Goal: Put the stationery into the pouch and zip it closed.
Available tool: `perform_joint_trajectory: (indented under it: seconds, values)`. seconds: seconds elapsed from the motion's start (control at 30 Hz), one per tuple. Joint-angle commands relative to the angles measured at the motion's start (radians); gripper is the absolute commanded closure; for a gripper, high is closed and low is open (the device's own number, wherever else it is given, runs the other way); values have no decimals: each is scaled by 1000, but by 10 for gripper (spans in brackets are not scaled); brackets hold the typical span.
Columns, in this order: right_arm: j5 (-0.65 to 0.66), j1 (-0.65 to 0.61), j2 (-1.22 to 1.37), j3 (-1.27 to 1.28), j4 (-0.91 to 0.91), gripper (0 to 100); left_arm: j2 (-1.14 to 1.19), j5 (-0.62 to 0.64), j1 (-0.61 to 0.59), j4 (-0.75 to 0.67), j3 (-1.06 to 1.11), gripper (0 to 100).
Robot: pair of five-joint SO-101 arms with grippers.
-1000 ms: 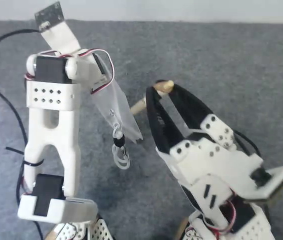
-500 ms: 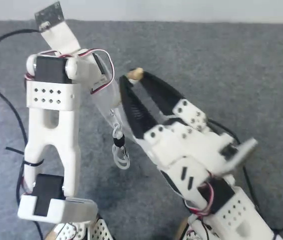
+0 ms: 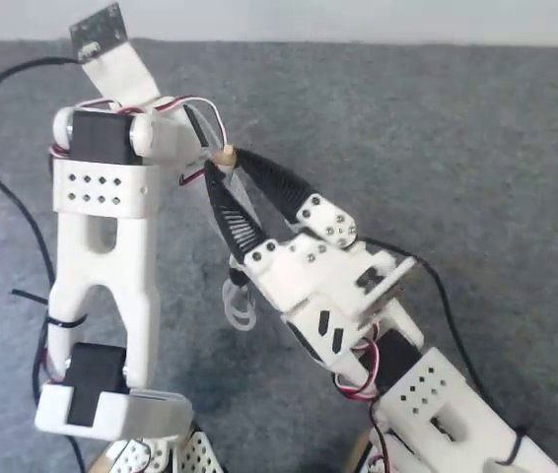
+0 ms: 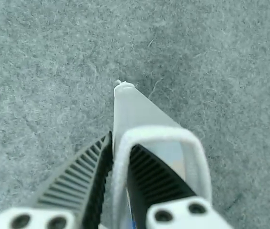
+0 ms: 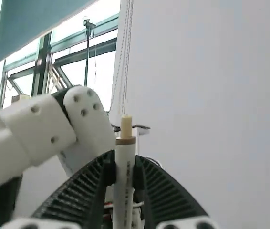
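Pouch (image 4: 136,107) first: it is hanging clear and flat in your left gripper (image 4: 120,148), whose fingers are pinching its upper edge tightly between them, above the grey felt table (image 4: 39,57). In the high view the pouch (image 3: 250,202) is slanting down from under the left arm's wrist, and its ring pull (image 3: 240,307) is dangling at the lower end, off the table. Your right gripper (image 3: 225,163) is clamping a pencil (image 3: 225,155) by its shaft, fingers narrowed onto it from both sides. In the right wrist view the pencil (image 5: 124,157) is standing straight up between the ribbed fingers (image 5: 107,162), with its banded eraser end poking out past the tips of the right gripper (image 5: 124,164). From above, that eraser end is sitting just beside the upper part of the pouch, close under the left wrist. You cannot tell from these views whether pencil and pouch are touching, or whether the pouch's mouth is open.
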Motion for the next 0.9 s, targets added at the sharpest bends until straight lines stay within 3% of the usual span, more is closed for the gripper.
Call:
perform_joint_trajectory:
  seconds: [0.0,0.3,0.43,0.6,0.87]
  values:
    - [130,-10,1,46,-22,991,-2,12,-6,-11,1,991]
    - [190,-10,-53,149,-22,987,-6,12,-6,-68,84,991]
    - [190,-8,-116,195,-10,885,-8,12,-6,-66,84,991]
    - [189,-12,-246,213,213,801,-5,12,-6,-66,87,991]
    - [183,-12,-565,213,542,796,-9,12,-46,-66,87,991]
